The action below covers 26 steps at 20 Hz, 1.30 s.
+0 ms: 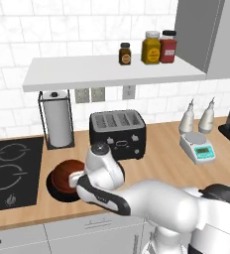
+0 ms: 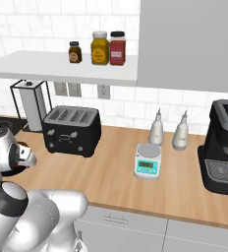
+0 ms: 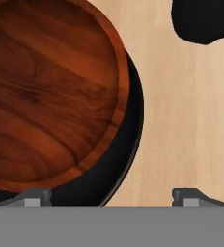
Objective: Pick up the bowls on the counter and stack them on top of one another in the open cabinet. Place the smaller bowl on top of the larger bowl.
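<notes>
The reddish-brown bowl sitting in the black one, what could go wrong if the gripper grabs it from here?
The smaller bowl sits inside the larger bowl, so a fingertip might catch both rims and drag the black one along. The gripper is open astride the right edge, so a shallow pinch could slip. The shelf already holds jars, leaving bare room mostly to their left.

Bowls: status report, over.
Gripper open, above the bowls. Smaller bowl sits inside larger bowl on counter. Open cabinet holds three jars.
</notes>
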{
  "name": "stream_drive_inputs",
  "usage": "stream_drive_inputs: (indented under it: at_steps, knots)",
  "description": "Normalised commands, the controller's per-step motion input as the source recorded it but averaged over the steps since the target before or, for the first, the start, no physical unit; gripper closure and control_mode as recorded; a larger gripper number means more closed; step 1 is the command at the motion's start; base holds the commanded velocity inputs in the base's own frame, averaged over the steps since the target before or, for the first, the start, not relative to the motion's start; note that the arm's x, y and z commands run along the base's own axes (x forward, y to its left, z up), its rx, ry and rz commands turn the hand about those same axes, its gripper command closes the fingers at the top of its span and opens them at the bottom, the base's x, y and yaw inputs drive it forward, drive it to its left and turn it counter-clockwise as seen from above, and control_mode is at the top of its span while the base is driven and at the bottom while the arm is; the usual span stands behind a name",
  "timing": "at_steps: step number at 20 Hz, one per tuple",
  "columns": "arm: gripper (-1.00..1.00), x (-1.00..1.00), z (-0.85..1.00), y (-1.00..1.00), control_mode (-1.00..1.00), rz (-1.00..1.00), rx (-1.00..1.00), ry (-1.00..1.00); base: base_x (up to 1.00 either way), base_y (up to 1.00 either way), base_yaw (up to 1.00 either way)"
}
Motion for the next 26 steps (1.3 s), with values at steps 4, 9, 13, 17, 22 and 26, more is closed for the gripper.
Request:
stream_drive_inputs:
  at_steps: [4,9,13,17,22,26]
  knots:
    - [-1.00,0.08,-0.24,0.00,-1.00,-0.06,0.01,0.00,0.00,0.00,0.00]
    - [-1.00,0.20,-0.18,0.11,-1.00,-0.07,0.00,0.00,0.00,0.00,0.00]
    - [1.00,0.22,-0.08,0.14,-1.00,-0.04,0.00,0.00,0.00,0.00,0.00]
    - [1.00,0.00,0.00,0.00,-1.00,0.00,0.00,0.00,0.00,0.00,0.00]
    - [1.00,0.00,0.01,0.00,-1.00,0.00,0.00,0.00,0.00,0.00,0.00]
    - [1.00,-0.24,0.42,-0.01,-1.00,-0.03,0.01,-0.07,0.00,0.00,0.00]
